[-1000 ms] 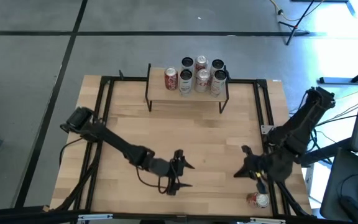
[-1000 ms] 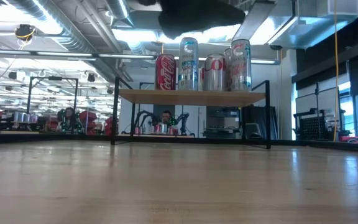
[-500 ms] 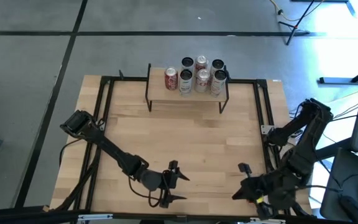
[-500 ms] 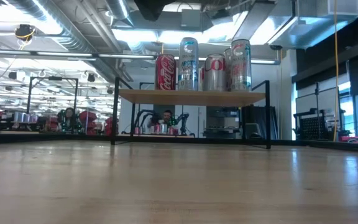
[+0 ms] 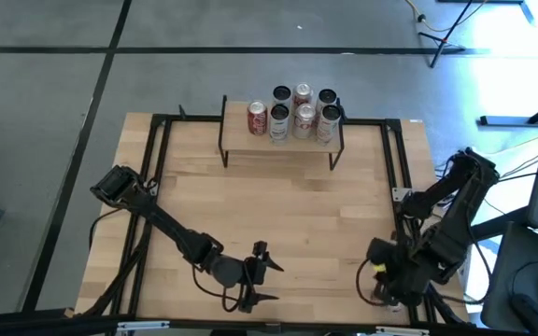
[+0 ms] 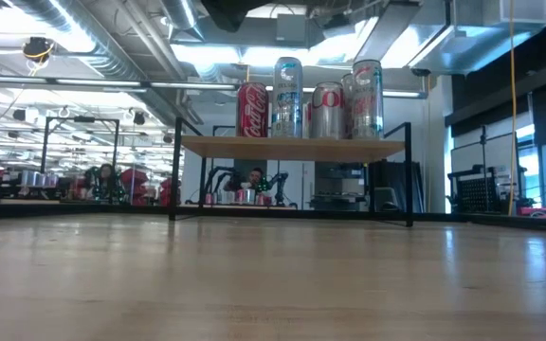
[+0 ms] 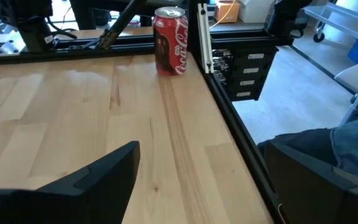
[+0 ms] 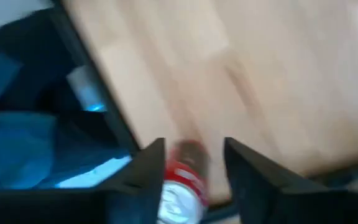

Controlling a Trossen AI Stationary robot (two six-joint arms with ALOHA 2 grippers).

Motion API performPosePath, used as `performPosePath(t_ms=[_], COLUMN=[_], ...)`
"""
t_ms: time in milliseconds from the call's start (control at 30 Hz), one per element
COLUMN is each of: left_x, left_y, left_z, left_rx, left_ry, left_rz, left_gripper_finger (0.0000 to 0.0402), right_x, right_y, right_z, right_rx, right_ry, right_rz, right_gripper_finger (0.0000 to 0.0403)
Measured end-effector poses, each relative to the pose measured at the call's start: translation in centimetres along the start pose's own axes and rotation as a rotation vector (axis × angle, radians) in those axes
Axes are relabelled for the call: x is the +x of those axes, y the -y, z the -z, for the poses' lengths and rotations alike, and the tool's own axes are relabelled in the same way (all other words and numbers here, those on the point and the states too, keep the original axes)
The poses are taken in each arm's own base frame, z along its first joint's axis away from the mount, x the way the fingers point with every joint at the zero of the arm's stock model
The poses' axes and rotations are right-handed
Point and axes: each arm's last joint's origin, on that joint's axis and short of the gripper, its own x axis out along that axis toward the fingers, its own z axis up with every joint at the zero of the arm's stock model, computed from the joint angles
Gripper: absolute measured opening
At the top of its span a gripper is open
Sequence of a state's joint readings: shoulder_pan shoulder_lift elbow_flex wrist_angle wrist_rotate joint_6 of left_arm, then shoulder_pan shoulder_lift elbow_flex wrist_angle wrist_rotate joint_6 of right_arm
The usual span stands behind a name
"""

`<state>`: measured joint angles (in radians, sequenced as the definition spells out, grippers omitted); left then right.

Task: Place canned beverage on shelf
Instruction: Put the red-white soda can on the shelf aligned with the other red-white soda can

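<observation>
Right now we are bringing our right gripper (image 8: 194, 171) down over a red and silver can (image 8: 182, 186) that is standing at the table's near right corner, at about five o'clock from the table's middle. In the right wrist view the two dark fingers are parted and standing on either side of the can; they are not gripping it yet, as far as we can judge. From above, the right arm is hiding the can, so we are relying on the wrist views. Our left gripper (image 5: 260, 273) is waiting with its fingers spread wide, holding nothing, near the front edge at about six o'clock.

We are judging the task as well along: seven cans (image 5: 294, 114) are already standing upright in a tight cluster on the shelf (image 5: 238, 137) at twelve o'clock, toward its right half. One can is left, and we are only starting on it; the grasp, lift, carry and placing are all still to do.

The can is a smooth, shiny metal cylinder, likely slippery. The shelf is showing a flat pale wood top on thin black metal legs. The table (image 5: 288, 205) is made of light wooden planks with visible grain, and a black metal frame is running around it.
</observation>
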<state>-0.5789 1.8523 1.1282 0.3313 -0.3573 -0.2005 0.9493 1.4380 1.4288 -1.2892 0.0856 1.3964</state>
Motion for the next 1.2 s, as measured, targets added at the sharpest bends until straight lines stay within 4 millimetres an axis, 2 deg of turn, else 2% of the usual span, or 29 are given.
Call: performPosePath(t_ms=[133,233,400,667,867,1067,1200], left_x=[0.0,-0.1,-0.2,-0.2,-0.2,-0.2,-0.2], left_y=[0.1,0.2,0.5,0.4,0.4,0.4,0.4], left_z=[0.0,0.1,0.1,0.1,0.1,0.1,0.1], left_rx=[0.000,-0.001,0.000,-0.002,-0.002,-0.002,-0.002], left_ry=[0.000,-0.001,-0.001,-0.001,-0.001,-0.001,-0.001], left_rz=[0.002,0.006,0.012,0.011,0.011,0.011,0.010], left_gripper_finger=[0.0328,0.0328,0.0328,0.0328,0.0328,0.0328,0.0328], right_x=[0.4,1.0,2.9,5.5,5.7,5.9,6.6], right_y=[0.4,0.0,-1.5,-2.6,-2.8,-3.6,-3.7], right_z=[1.6,2.6,3.8,4.4,4.5,4.5,4.5], right_rx=[0.119,0.158,0.134,0.092,0.073,0.072,0.063], right_ry=[-0.056,-0.124,-0.172,-0.271,-0.298,-0.308,-0.296], right_rz=[0.110,0.144,0.158,0.232,0.223,0.136,0.173], right_gripper_finger=[0.0241,0.0299,0.0360,0.0374,0.0374,0.0374,0.0374])
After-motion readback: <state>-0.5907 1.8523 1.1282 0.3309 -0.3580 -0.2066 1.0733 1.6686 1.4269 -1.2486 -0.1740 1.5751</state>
